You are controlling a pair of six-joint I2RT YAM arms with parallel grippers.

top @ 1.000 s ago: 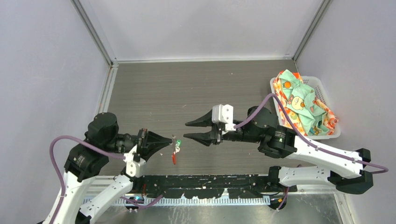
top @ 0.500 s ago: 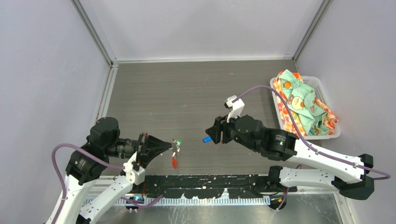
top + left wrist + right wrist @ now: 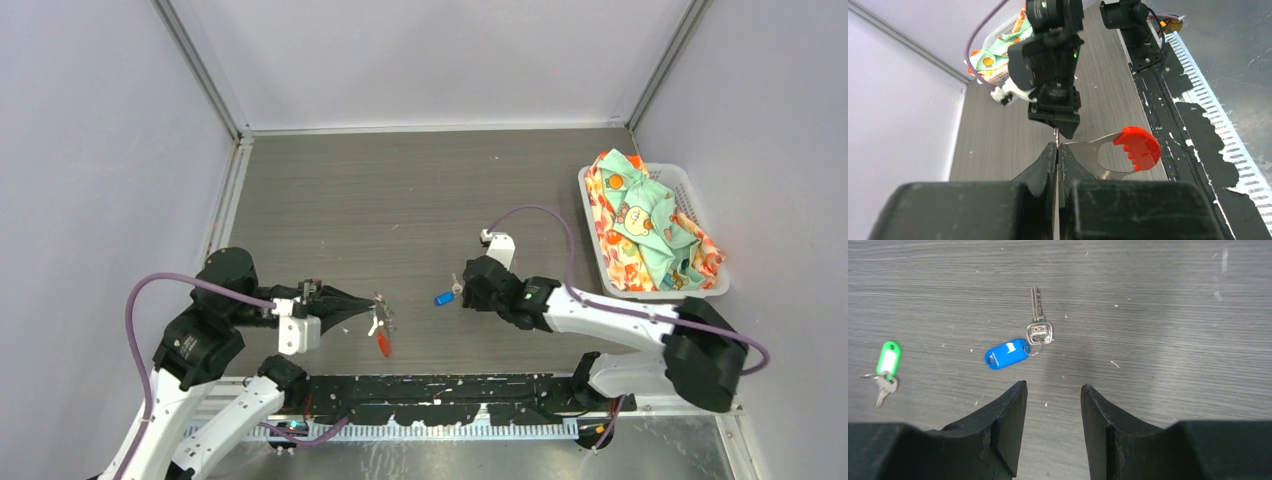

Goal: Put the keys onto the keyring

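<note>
- Grey wood-grain table [image 3: 400, 190] forms the floor of a pale-walled booth.
- Jaws of the left gripper [image 3: 1057, 148] are pressed tight together on the silvery end of the keyring [image 3: 1137, 146]. Its red oval loop sticks out to one side of the tips, held up off the table.
- Jaws of the right gripper [image 3: 1052, 387] stand apart with nothing between them, pointing down at the wood.
- Just ahead of the right fingertips [image 3: 1018, 390] lies the blue-tagged key [image 3: 1007, 353]. It is flat on the table and untouched, with its silver blade angled away on a small ring.
- Farther off in the right wrist view lies the green-tagged key [image 3: 888, 359], also flat on the table and well apart from the blue one.
- At the table's right edge sits a white basket [image 3: 685, 195] heaped with patterned cloth [image 3: 640, 215], away from both grippers.
</note>
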